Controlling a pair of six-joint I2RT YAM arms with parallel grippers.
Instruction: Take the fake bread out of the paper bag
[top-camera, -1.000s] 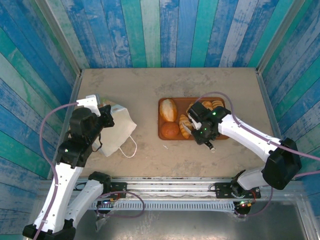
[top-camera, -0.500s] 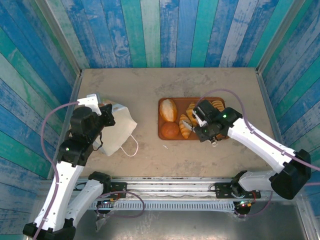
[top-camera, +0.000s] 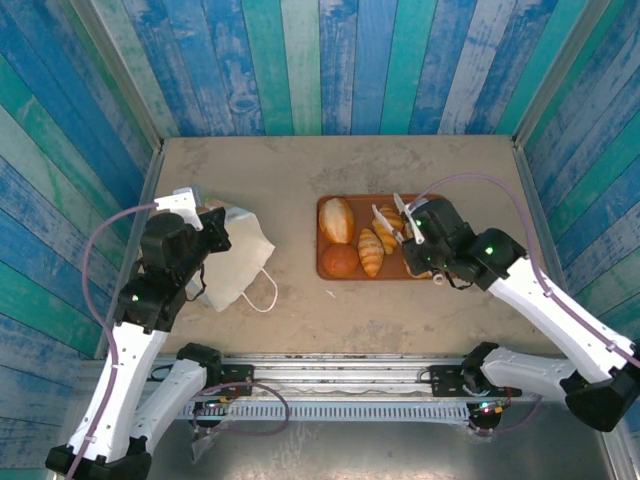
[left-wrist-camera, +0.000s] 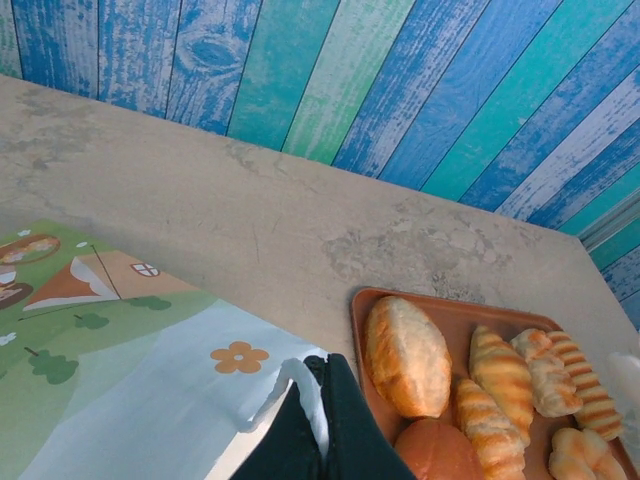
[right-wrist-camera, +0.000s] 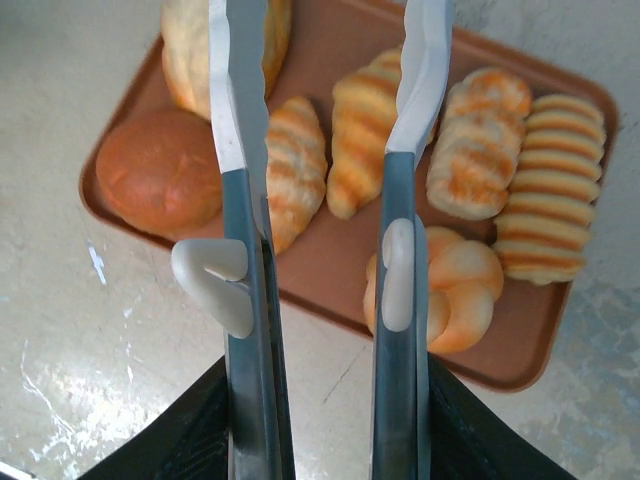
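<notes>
The white paper bag (top-camera: 240, 262) hangs from my left gripper at the table's left, its green-and-orange print (left-wrist-camera: 110, 350) facing my left wrist camera. My left gripper (left-wrist-camera: 322, 400) is shut on one of the bag's white cord handles, also seen from above (top-camera: 212, 238). The inside of the bag is hidden. The fake bread lies on the brown tray (right-wrist-camera: 330, 270): a pale loaf (right-wrist-camera: 185, 50), a round bun (right-wrist-camera: 160, 170), two croissants (right-wrist-camera: 295, 170), ridged rolls (right-wrist-camera: 550, 190) and a knot bun (right-wrist-camera: 450, 290). My right gripper (top-camera: 392, 212) hangs open over the tray with nothing between its long blades (right-wrist-camera: 240, 120).
The tray (top-camera: 330, 268) sits right of the table's centre. Blue plank walls (top-camera: 320, 60) close in the back and both sides. The bag's other cord handle (top-camera: 262, 295) trails toward the front edge.
My right arm has risen and turned, its gripper still over the tray. The left gripper and the bag have stayed put.
</notes>
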